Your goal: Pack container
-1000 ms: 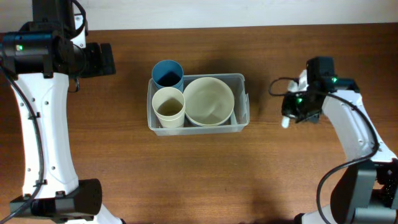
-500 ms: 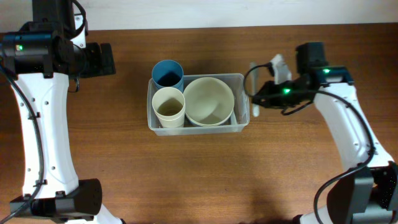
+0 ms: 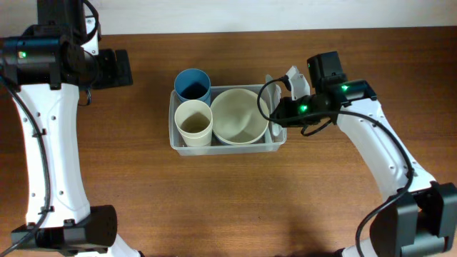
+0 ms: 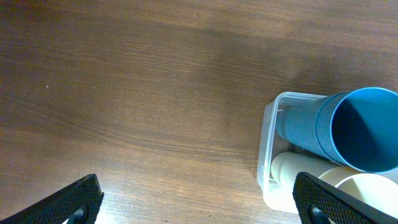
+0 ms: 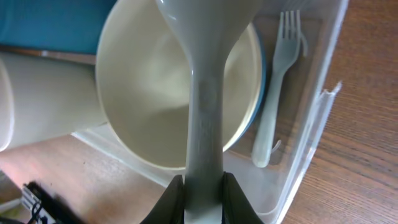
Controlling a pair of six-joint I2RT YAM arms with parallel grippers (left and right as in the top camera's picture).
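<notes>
On my overhead feed the container point(image 3: 227, 148) sat on the worktop about midway between its left and right edges, nearer the far edge than the near one. Inside it, a blue cup point(image 3: 192, 84) filled the far-left corner, tilted with its mouth overhanging the far wall. A cream cup point(image 3: 194, 122) stood just beside it toward the near wall. A cream bowl point(image 3: 239, 116) took up most of the right half.

The right gripper point(image 5: 203, 186) was clamped on the handle of a pale spoon point(image 5: 205, 93), its fingers pressed tight against both sides of the handle. Through the right wrist camera the spoon's head hung over the cream bowl. I could not tell whether it touched the bowl. A pale fork point(image 5: 280, 74) lay in the narrow gap between the bowl and the container's right wall, tines toward the far side. A thin blue rim showed under the bowl's edge on that side.

The left gripper point(image 4: 196, 186) hovered above bare wood near the far-left corner of the worktop, well apart from the container. Its fingers were spread wide and held nothing. Its camera caught the container's left end and the blue and cream cups.
</notes>
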